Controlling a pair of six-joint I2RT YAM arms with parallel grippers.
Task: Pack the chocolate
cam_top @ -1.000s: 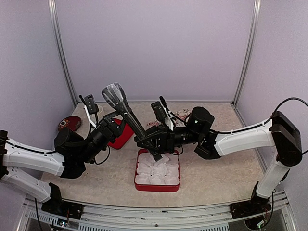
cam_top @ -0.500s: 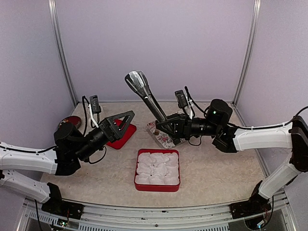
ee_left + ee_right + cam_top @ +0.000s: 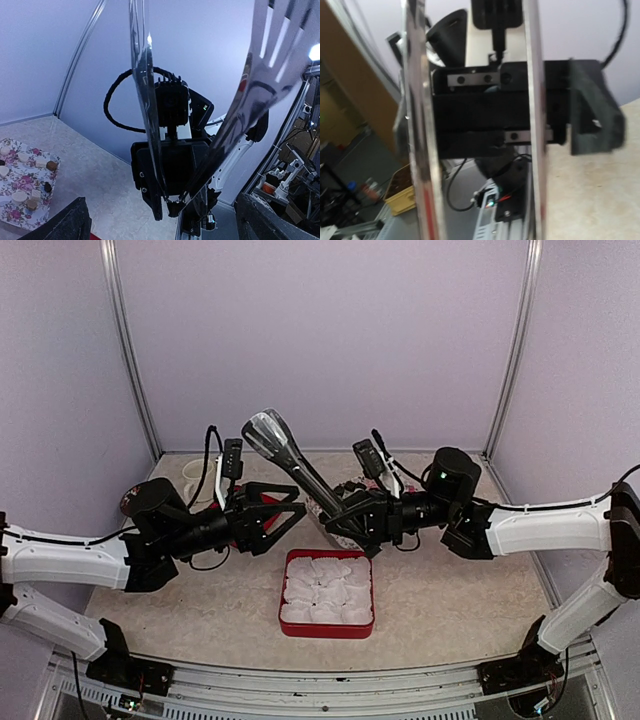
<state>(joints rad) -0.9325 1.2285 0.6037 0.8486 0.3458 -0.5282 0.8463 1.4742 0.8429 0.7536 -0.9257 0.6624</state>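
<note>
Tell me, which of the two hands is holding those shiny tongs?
The right hand, on the right in the overhead view: it is clamped on the tongs. The left hand stands wide open, gripping nothing.

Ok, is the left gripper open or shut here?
Open. In the top view the left gripper has its jaws spread wide and grips nothing; the tongs are held by the right gripper.
</note>
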